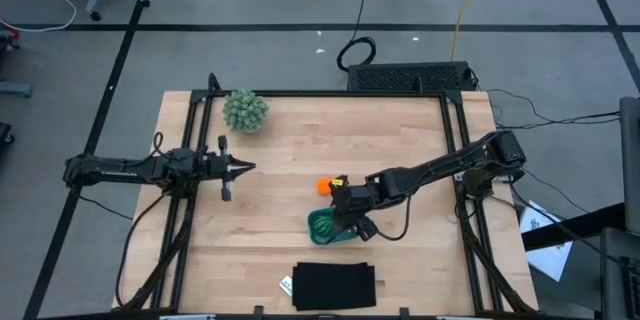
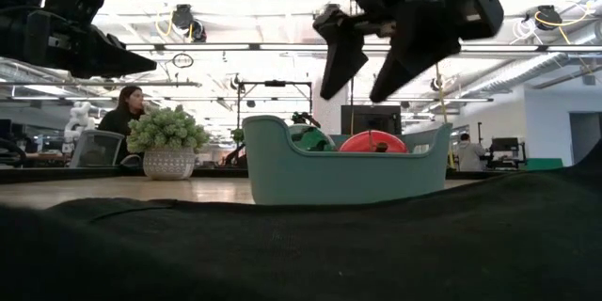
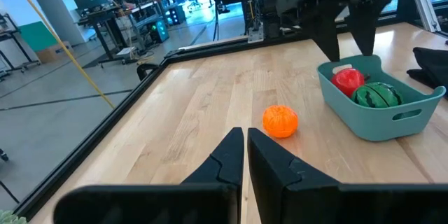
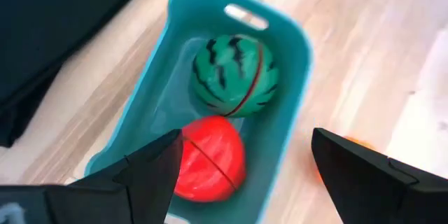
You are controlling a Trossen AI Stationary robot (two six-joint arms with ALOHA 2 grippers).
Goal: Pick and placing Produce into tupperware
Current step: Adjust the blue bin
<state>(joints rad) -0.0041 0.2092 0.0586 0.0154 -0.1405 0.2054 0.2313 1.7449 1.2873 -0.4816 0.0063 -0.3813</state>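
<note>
The teal tupperware stands on the table near the middle. Inside it lie the dark green striped piece and the red piece, side by side. The orange piece rests on the bare wood just beyond the tupperware's far side. My right gripper hangs open above the tupperware, slanting down, with nothing between its fingers. My left gripper waits shut at the table's left, pointing level toward the orange piece.
A pale-green fuzzy ball plant in a pot stands at the far left. A black flat rectangle lies at the near edge, in front of the tupperware. A person sits in the room beyond the table.
</note>
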